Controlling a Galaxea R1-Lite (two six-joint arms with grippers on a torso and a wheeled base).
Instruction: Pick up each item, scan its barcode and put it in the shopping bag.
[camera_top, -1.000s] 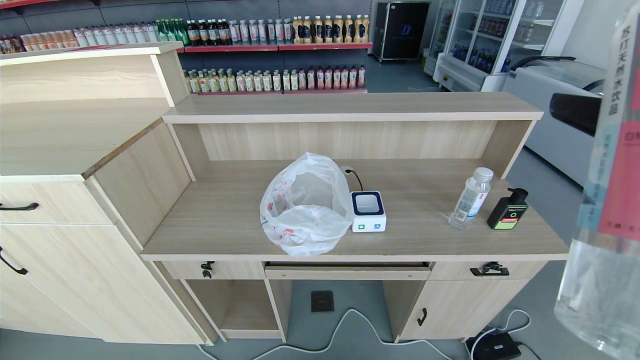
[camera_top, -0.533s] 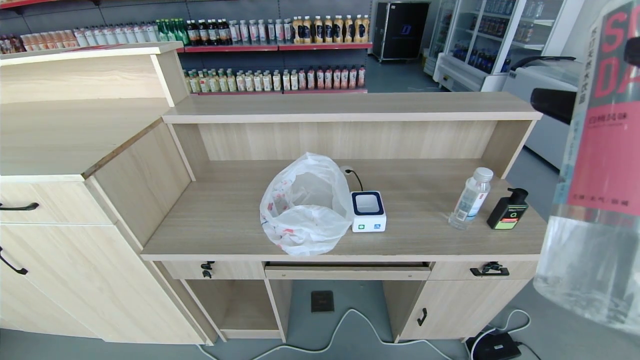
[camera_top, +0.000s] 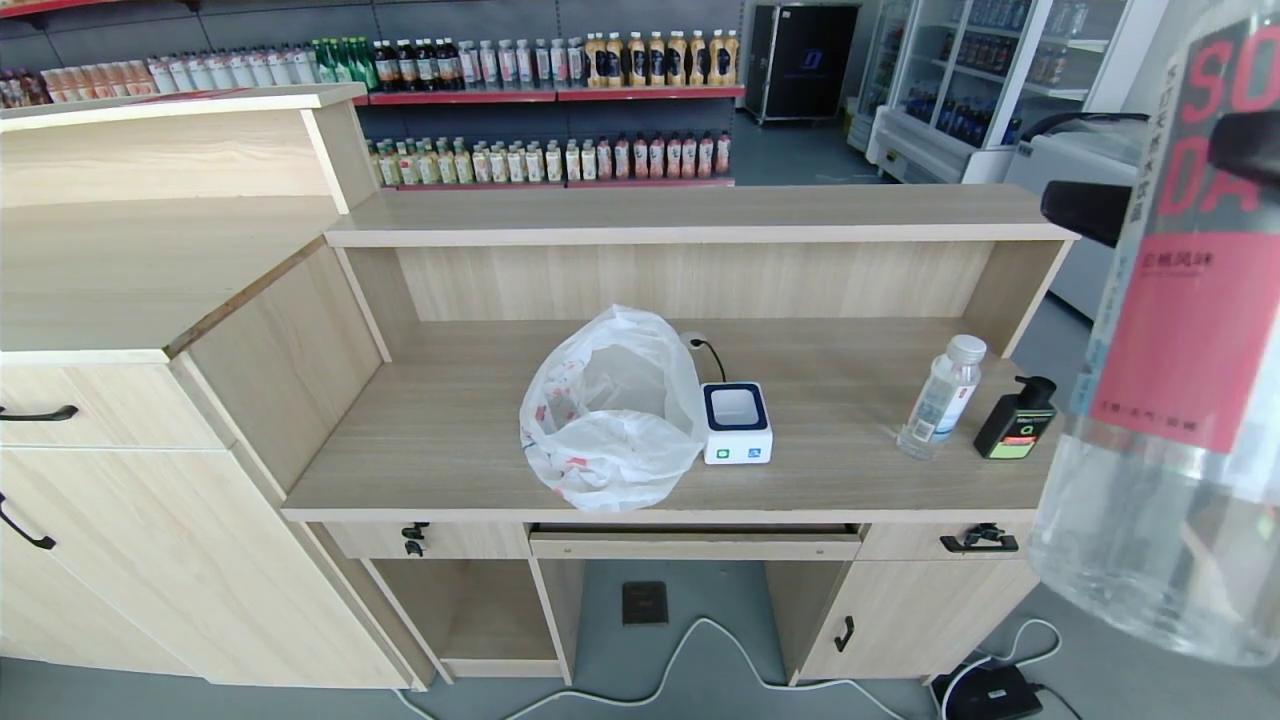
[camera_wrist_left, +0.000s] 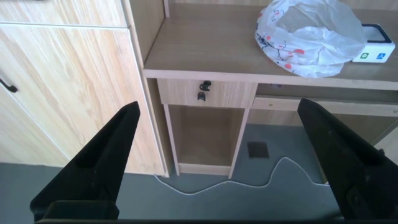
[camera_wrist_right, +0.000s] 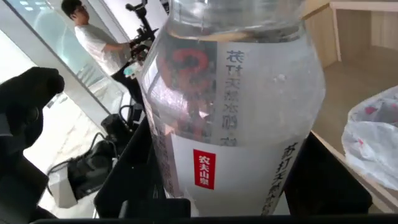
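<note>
Close before the head camera, on the robot's right, the right pincer (camera_wrist_right: 233, 186) is clamped around a large clear soda bottle (camera_top: 1170, 400), one dark finger on each side of its body. The bottle stands nearly upright in the air, well short of the tabletop (camera_top: 450, 450), its red and pale label facing the head camera and clear liquid showing below the label.

Lower down on the left, the left pincer (camera_wrist_left: 219, 106) hangs in front of the cabinet with its fingers spread wide and nothing between them.

On the tabletop, a white shopping bag (camera_top: 610, 410) with red print sits near the middle, its mouth open upward. Just beside it, toward the robot's right, is the small white scanner (camera_top: 737, 425) with a dark-framed window on top. A black cable (camera_top: 705, 350) runs back from it. Near the right end stands a small water bottle (camera_top: 940, 398) with a white cap, and just beside it a black pump bottle (camera_top: 1015, 418), the two apart.

Beyond the tabletop, shelves (camera_top: 550, 60) hold rows of drink bottles.
</note>
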